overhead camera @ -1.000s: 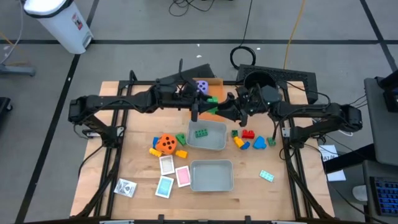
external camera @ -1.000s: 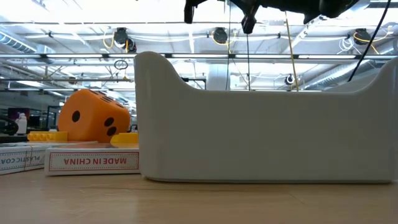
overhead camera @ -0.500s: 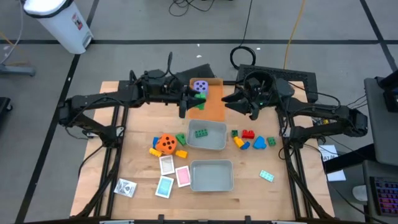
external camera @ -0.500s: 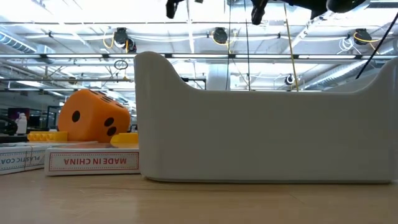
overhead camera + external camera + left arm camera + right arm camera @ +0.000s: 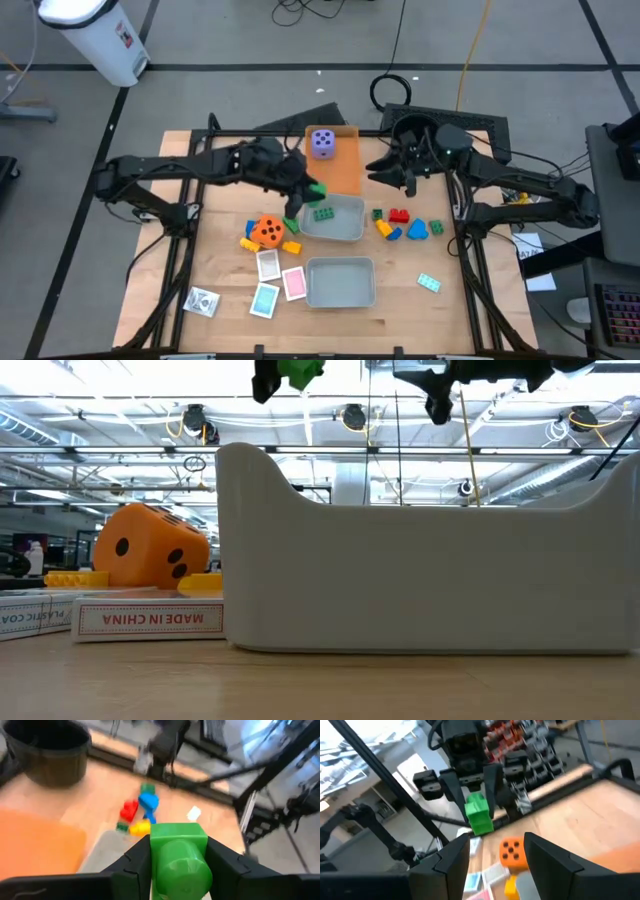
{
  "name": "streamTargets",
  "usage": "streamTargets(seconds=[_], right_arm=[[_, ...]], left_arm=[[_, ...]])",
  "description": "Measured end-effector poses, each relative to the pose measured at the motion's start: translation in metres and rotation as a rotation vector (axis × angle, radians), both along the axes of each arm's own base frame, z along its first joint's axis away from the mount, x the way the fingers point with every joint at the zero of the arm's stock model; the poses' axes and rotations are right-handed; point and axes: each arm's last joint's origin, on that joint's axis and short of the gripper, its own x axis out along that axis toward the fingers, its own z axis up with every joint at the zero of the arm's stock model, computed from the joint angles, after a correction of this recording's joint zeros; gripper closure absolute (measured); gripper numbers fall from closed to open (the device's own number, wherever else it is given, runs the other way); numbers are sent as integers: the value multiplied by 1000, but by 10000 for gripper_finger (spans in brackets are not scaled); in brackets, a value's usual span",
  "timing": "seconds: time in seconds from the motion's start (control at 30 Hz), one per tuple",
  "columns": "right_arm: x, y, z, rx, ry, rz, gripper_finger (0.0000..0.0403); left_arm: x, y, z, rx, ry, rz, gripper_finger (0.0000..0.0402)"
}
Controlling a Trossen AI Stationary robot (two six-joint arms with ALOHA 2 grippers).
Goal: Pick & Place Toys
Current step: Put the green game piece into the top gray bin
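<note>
My left gripper (image 5: pixel 303 196) is shut on a green brick (image 5: pixel 177 845), held in the air over the far left corner of the far grey tray (image 5: pixel 350 231). The brick also shows in the high view (image 5: pixel 315 189) and the low view (image 5: pixel 300 372). My right gripper (image 5: pixel 386 172) is open and empty, high above the table to the right of the orange tray (image 5: pixel 345 170). A purple die (image 5: pixel 322 143) rests on that tray. Another green brick (image 5: pixel 324 213) lies in the far grey tray. An orange die (image 5: pixel 267 231) stands on the table to its left. My left gripper pinches the green brick by two opposite sides (image 5: pixel 154 851) between its two fingers (image 5: pixel 131 860). The fingers slant down from the table's left. The brick is lifted clear and sticks out past the fingertips, as the right wrist view (image 5: pixel 479 816) shows.
A second grey tray (image 5: pixel 340 296) stands near the front edge. Pink, teal and white cards (image 5: pixel 281 283) lie to its left. Red, blue, yellow and green bricks (image 5: pixel 403 222) lie to the right of the far tray, and a teal piece (image 5: pixel 429 283) lies nearer.
The two grippers were close together over the orange tray and have drawn apart. My right gripper has gone back toward the table's right edge. My left gripper has gone first left, then toward the near edge and down, carrying the green brick to the far grey tray's corner.
</note>
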Motion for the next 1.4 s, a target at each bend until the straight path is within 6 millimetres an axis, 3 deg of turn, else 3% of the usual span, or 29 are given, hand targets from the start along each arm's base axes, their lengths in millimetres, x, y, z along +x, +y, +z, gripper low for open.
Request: streamTargets(seconds=[0.27,0.47,0.63,1.1,1.4], right_arm=[[0,2,-1,23,17,9,222],[0,2,-1,24,20,8,222],[-1,2,-3,28,34,6,222],[-17,3,-16,33,238,-348,222],[-27,8,-9,2,213,-373,222]], left_arm=[[19,-9,-16,14,111,-18,267],[40,-7,-4,123,265,-54,263],[57,-6,-11,180,387,-111,264],[93,-6,-81,190,622,-256,267],[107,-7,-121,180,708,-332,254]])
